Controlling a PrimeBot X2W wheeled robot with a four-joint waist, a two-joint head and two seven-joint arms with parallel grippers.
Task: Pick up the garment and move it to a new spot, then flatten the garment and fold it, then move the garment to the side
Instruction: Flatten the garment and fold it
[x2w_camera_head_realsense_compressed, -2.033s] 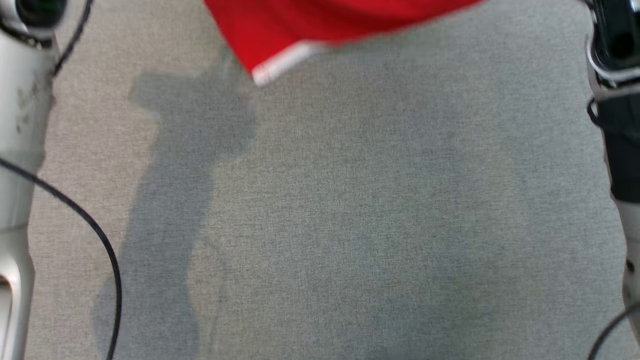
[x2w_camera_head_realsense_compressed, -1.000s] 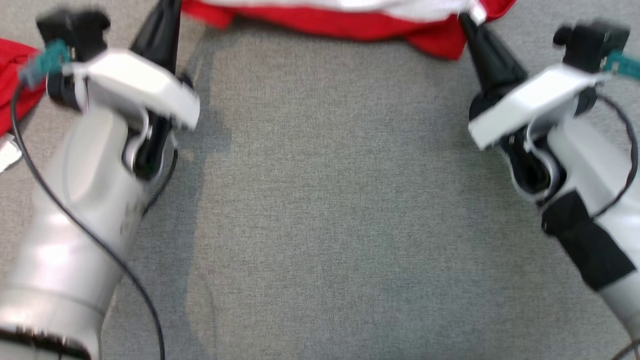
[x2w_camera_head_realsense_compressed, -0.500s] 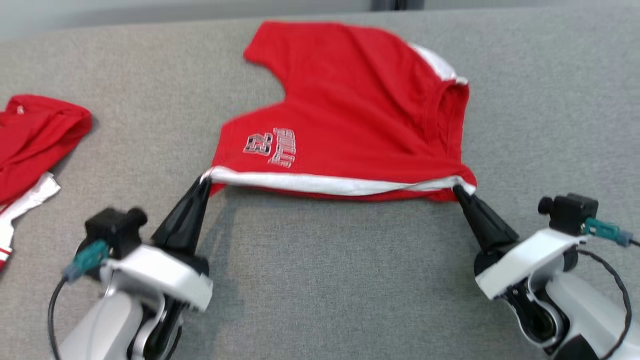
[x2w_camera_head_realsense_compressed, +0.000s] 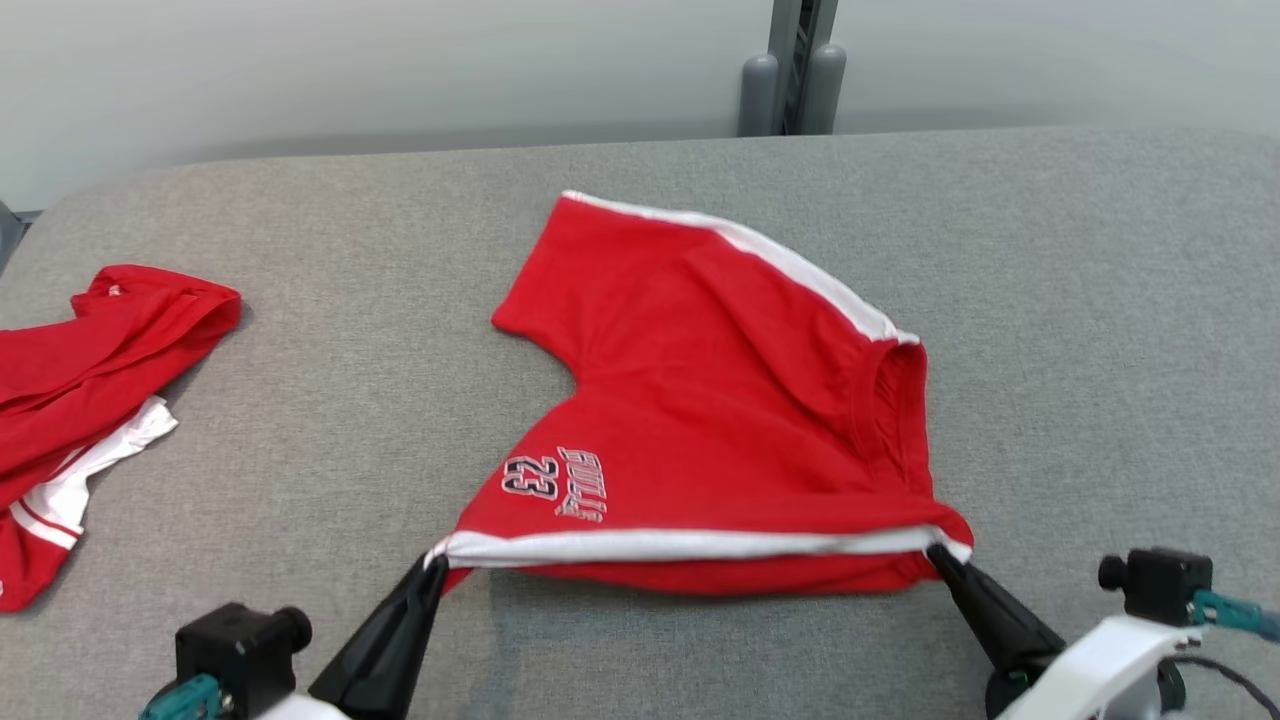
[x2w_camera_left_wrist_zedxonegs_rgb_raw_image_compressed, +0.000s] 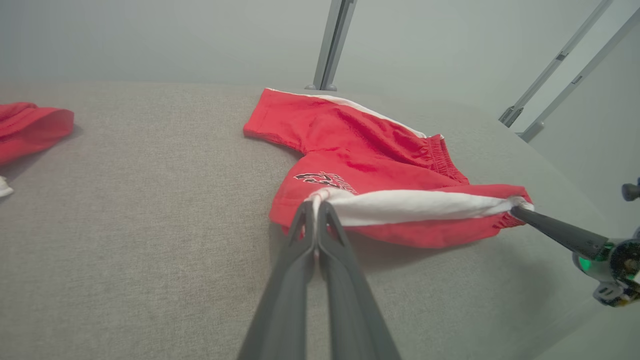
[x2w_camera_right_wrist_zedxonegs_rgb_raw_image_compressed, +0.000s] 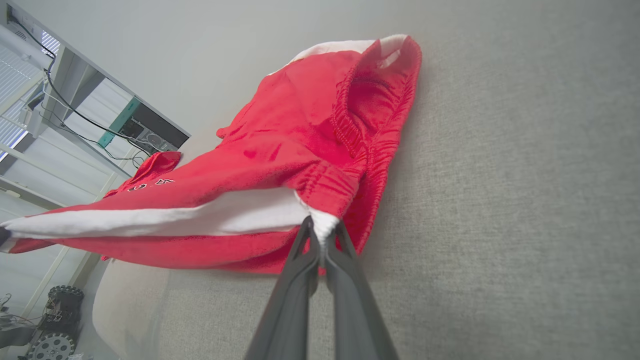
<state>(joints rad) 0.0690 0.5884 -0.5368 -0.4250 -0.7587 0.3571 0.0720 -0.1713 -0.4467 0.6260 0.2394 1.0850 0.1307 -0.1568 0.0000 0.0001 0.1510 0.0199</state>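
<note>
Red shorts (x2w_camera_head_realsense_compressed: 720, 400): middle of the surface, near edge lifted and stretched, "23" printed.
Left claw (x2w_camera_head_realsense_compressed: 433, 570): clamped closed on shorts' near left corner.
Right claw (x2w_camera_head_realsense_compressed: 938, 556): clamped closed on near right corner.
Grey surface (x2w_camera_head_realsense_compressed: 1100, 300): second red garment (x2w_camera_head_realsense_compressed: 90, 370) at left edge.

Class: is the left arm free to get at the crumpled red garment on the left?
Probably not: the left gripper is shut on the red shorts, though nothing stands between it and the crumpled garment.

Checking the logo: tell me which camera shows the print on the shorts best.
Head view: the print on the shorts faces the camera, digits readable. The left wrist view shows it flattened at a low angle; the right wrist view, small and distant.
</note>
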